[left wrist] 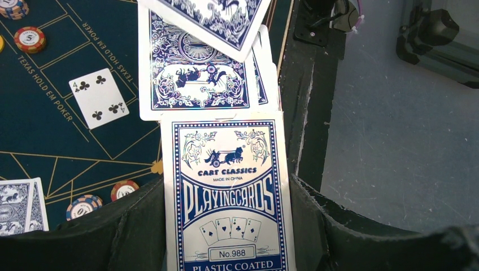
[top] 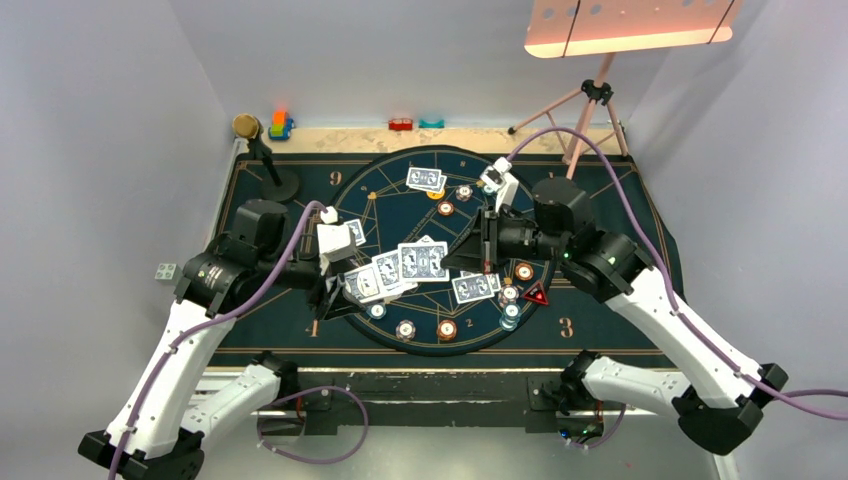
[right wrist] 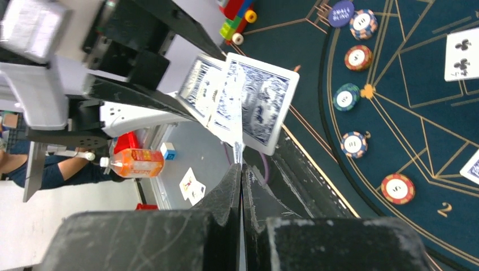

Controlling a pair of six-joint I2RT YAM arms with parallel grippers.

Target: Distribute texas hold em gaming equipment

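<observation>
Card box [left wrist: 229, 197], white with blue print reading PLAYING CARDS, sits lengthwise between the fingers of the left gripper [left wrist: 226, 183], left of worktop centre. Blue-and-white-backed cards [left wrist: 195, 73] fan out past its far end. One card edge is pinched in the closed right gripper [right wrist: 242, 169]. Four of clubs [left wrist: 99, 97] lies face up on the felt. Back-up pair [top: 425, 179] toward far edge, mid-width; second pair [top: 475, 288] just right of centre. Striped chips [top: 447, 329] loosely ringed round centre: orange-brown, white, one teal chip [right wrist: 345, 97]. Dark-blue disc [right wrist: 341, 13] reads SMALL BLIND. Red-black triangular marker [top: 537, 295] lies flat toward near-right, just beside chips.
</observation>
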